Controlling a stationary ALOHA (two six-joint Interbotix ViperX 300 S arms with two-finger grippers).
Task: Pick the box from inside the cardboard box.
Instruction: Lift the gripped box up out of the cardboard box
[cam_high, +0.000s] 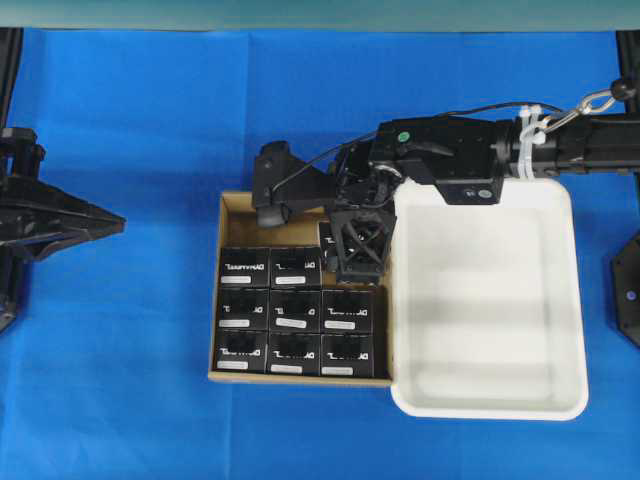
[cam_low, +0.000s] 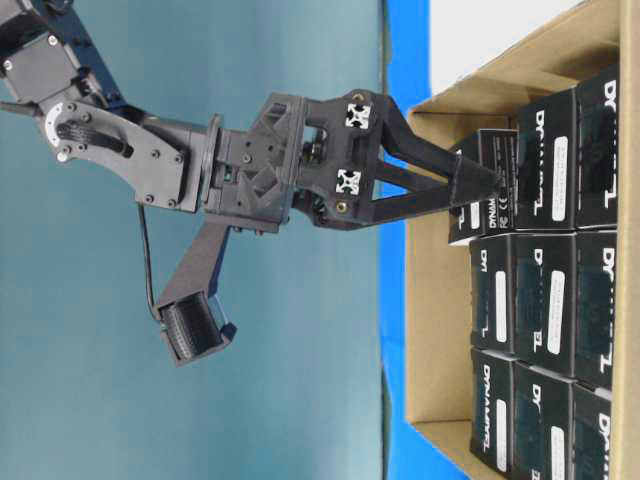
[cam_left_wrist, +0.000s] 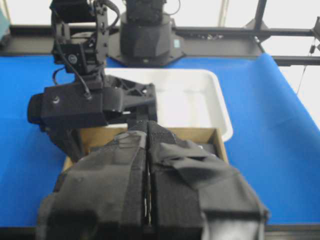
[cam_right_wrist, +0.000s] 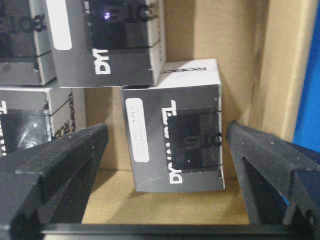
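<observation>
The brown cardboard box (cam_high: 228, 205) holds several small black boxes in rows. One box (cam_right_wrist: 172, 135) stands apart from the rows near the back right corner, with a white label on its face. My right gripper (cam_right_wrist: 167, 129) is open and reaches down into the cardboard box (cam_low: 440, 300). Its fingers (cam_right_wrist: 60, 165) stand on either side of this box (cam_low: 495, 215) with a gap on each side, not touching it. From overhead, the right gripper (cam_high: 357, 248) covers most of that box (cam_high: 326, 240). My left gripper (cam_left_wrist: 147, 129) is shut with nothing in it, and rests at the far left (cam_high: 112, 222).
A white plastic tray (cam_high: 575, 300) sits against the right side of the cardboard box, and its wall (cam_left_wrist: 220, 107) is close to the right gripper. The other black boxes (cam_high: 295, 310) fill the front rows. Blue cloth covers the table (cam_high: 120, 350).
</observation>
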